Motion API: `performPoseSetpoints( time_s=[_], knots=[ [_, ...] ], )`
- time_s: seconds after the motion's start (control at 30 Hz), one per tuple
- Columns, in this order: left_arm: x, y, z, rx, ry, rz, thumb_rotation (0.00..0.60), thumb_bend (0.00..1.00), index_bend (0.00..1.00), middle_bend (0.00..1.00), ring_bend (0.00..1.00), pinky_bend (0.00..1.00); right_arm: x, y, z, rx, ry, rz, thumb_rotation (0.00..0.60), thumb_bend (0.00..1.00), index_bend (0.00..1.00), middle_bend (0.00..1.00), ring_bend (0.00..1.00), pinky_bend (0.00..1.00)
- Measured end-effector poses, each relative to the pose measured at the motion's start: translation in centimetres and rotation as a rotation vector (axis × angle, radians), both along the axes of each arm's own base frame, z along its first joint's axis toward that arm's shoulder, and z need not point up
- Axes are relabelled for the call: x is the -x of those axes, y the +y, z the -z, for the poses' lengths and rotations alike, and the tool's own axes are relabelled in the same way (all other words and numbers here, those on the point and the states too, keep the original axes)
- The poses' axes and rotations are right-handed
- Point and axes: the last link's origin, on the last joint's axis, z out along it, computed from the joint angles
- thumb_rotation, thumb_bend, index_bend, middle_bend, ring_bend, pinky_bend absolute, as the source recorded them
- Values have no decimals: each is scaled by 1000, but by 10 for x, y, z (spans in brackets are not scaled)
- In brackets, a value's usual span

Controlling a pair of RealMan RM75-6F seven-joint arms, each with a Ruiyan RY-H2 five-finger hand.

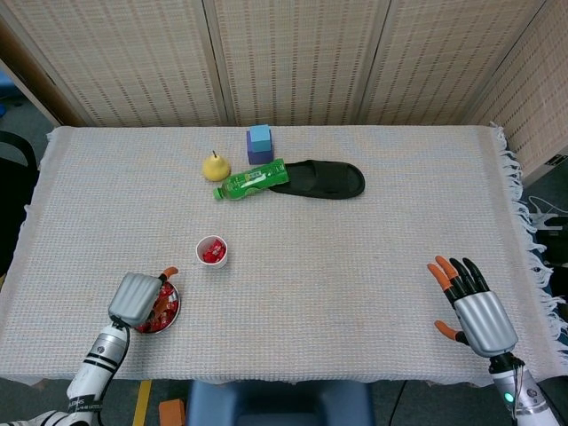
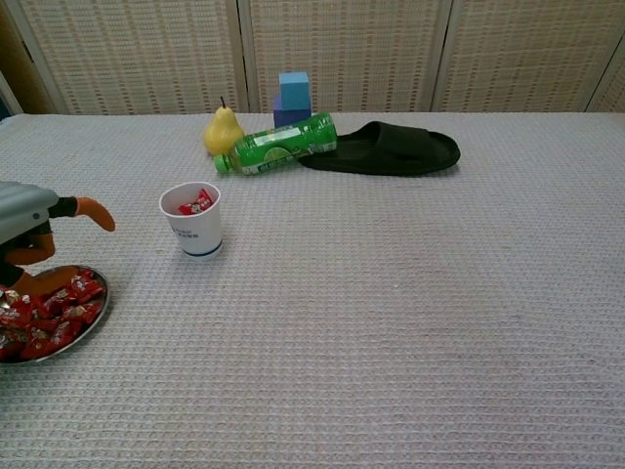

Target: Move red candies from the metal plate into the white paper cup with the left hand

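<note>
Left hand [image 1: 138,299]: over the metal plate [image 2: 86,323], fingertips down among the red candies [image 2: 49,315]; whether it grips one, I cannot tell
Cup [image 2: 192,219]: upright, apart from the plate; red candy inside
Right hand [image 1: 473,309]: near the table's front right edge, fingers spread, holding nothing
Back of table: pear [image 1: 216,166], green bottle [image 1: 251,179] lying, black slipper [image 1: 324,178], blue blocks [image 1: 259,143]

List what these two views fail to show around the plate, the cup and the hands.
- Left hand: head view hides part of the fingers under its own back; chest view's left edge cuts it, so a grip on a candy cannot be told.
- Plate: partly cut by the chest view's left edge, partly covered by the hand.
- Cup: candy count inside unclear.
- Right hand: absent from chest view.
</note>
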Motion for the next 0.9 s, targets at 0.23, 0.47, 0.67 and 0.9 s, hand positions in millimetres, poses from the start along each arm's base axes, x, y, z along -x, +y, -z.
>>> performPoseSetpoints(
  time_s=[0.23,0.47,0.67,0.9],
  knots=[
    [28,-1,0,14,25,-93,600,408,221,1000,1000,1000,-1,2,1,0,1,-7,600,60,0,0,0,0],
    [40,-3,9,30,50,-113,600,407,224,1000,1000,1000,-2,3,2,-3,1,-10,600,59,0,0,0,0],
    [41,-3,13,35,73,-109,600,408,245,1000,1000,1000,-2,3,1,-3,1,-10,600,59,0,0,0,0],
    [47,-3,14,33,88,-122,600,409,292,1000,1000,1000,-1,3,2,-4,3,-8,600,59,0,0,0,0]
  ],
)
